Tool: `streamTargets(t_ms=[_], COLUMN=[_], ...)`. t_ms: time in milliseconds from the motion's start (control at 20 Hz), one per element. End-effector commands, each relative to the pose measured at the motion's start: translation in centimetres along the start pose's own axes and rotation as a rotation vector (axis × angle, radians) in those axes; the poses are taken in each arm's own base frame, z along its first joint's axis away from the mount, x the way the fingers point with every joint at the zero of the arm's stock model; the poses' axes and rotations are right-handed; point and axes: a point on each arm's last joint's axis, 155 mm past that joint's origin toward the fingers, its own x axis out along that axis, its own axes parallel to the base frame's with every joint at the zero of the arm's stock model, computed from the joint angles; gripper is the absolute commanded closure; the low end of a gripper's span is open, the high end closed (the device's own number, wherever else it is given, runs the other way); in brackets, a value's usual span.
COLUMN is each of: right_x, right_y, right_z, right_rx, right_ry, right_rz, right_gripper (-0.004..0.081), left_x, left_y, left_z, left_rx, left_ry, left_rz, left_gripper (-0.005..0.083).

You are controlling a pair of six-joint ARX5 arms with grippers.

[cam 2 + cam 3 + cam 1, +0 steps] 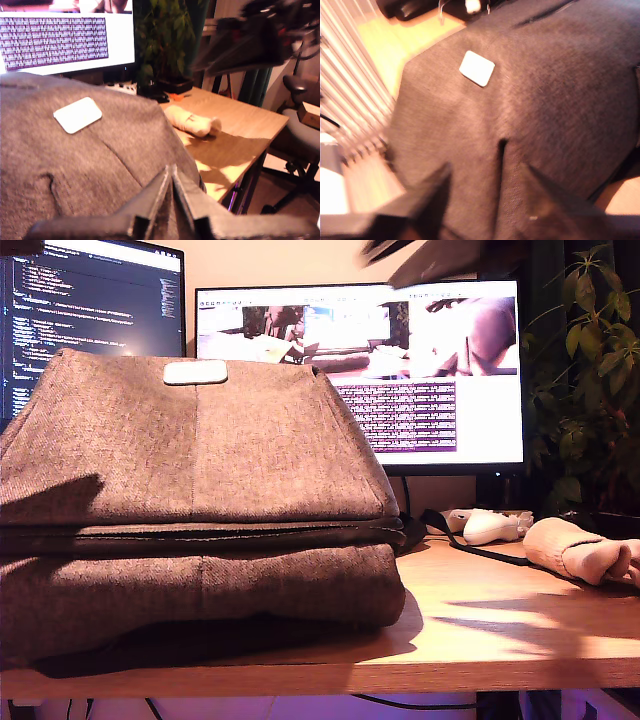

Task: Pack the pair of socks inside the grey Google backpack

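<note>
The grey Google backpack [200, 460] lies folded on the wooden desk and fills the exterior view's left, its white patch [195, 372] on top. The pair of socks [578, 550], a pale peach rolled bundle, rests on the desk at the exterior view's right, apart from the bag. My first gripper [170, 172] hovers over the backpack [75, 165], shut with nothing between its fingers; the socks [192, 120] lie beyond the bag's edge. My second gripper [490, 175] is open above the backpack [545, 100], near a fold in the fabric. A blurred arm [430, 258] shows at the exterior view's top.
Two lit monitors [430, 370] stand behind the bag. A white controller-like gadget [490, 527] and a black strap [480, 550] lie near the socks. A potted plant [590, 380] is at the exterior view's right. An office chair [300, 125] stands past the desk's edge.
</note>
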Motion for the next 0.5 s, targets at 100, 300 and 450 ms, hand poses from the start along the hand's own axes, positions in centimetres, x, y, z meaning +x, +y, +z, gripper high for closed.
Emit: streamTargets(t_ms=[100,300,450], right_x=[2.8,5.7,7.4], right_y=[-0.7,-2.1,-2.4], right_z=[0.2,-0.8,-2.5], right_rx=[-0.034,-0.062,-0.041], right_ry=[0.047,0.096,0.145], right_rz=[0.001,-0.014,0.001], right_gripper=[0.0198,0.0198,0.0199], left_x=[0.1,0.1,0.1], left_y=[0.0,0.0,0.0], left_z=[-0.3,-0.6,-0.6], left_rx=[-0.001,-0.005,-0.005], left_ry=[0.013,0.023,0.023], left_rz=[-0.003,-0.001,-0.001], left_gripper=[0.0797,0.0797,0.0797])
